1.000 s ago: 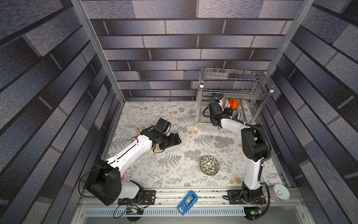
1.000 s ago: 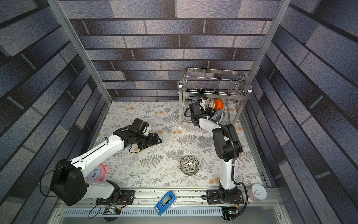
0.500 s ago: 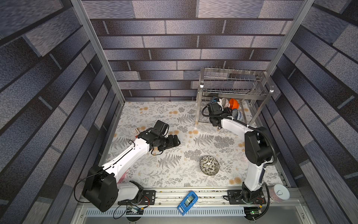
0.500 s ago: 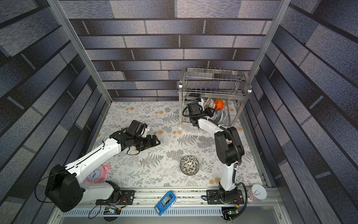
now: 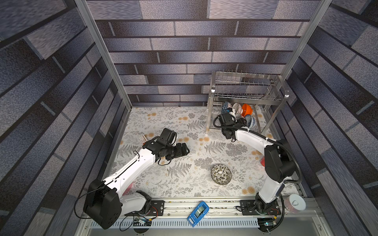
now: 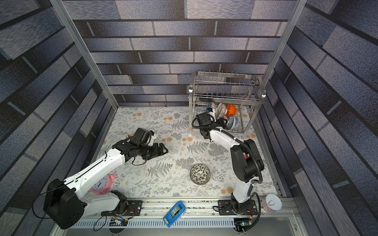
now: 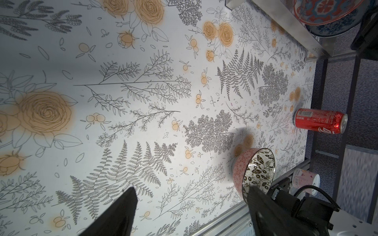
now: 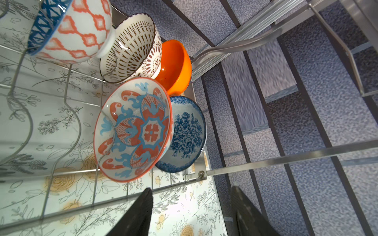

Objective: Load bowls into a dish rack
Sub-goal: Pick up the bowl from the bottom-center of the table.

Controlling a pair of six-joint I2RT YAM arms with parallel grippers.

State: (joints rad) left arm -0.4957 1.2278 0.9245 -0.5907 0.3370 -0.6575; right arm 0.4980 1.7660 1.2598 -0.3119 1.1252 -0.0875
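Five bowls racked, one yet to load.

Nearest the front rail, upright on the surface (image 5: 184, 183): black-and-white floral bowl (image 5: 221, 177), untouched, well apart from both arms. Farther in: left hand (image 5: 184, 150) released and empty, hovering over the bare surface, that bowl off to one side of its fingers. Beyond: right hand (image 8: 192, 191) released, nothing between its fingers, just before the lower tier of the dish rack (image 5: 210, 102). On edge in the wavy slots there: red-and-blue medallion bowl (image 8: 135, 130) just beside blue-white floral bowl (image 8: 187, 132); behind them, blue-triangle bowl (image 8: 71, 26), brown-dashed bowl (image 8: 133, 47), orange bowl (image 8: 176, 65). Nothing seen on the pronged upper tier. Judged step: placement done, last pickup pending. Probably next: back the right hand out without nudging the medallion bowl, then take the remaining bowl by its rim.
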